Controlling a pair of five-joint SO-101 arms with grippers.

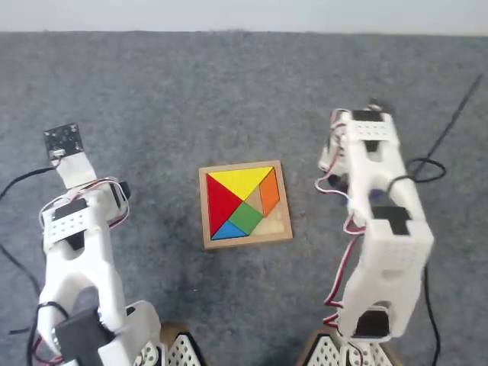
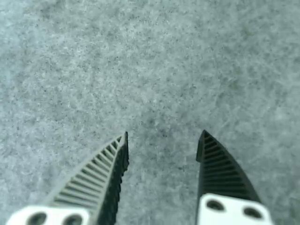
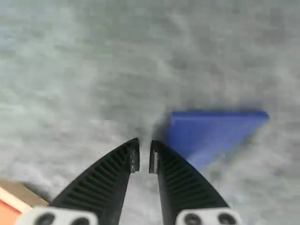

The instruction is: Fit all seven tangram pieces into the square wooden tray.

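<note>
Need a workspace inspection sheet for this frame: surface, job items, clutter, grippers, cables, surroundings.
Surface: grey carpet.
Job's things: wooden tray at centre, holding yellow piece, red piece, orange piece, green piece and small blue piece. The pale patch in one corner could be a piece or bare wood; cannot tell. Loose blue triangle lies on the carpet beside the right gripper.
Clutter: nothing seen.
Grippers: left gripper open over bare carpet; right gripper nearly closed, holding nothing.
Cables: black cable trails away past the right arm; second black cable by the left arm.
Surroundings: pale strip beyond the carpet's far edge.
</note>
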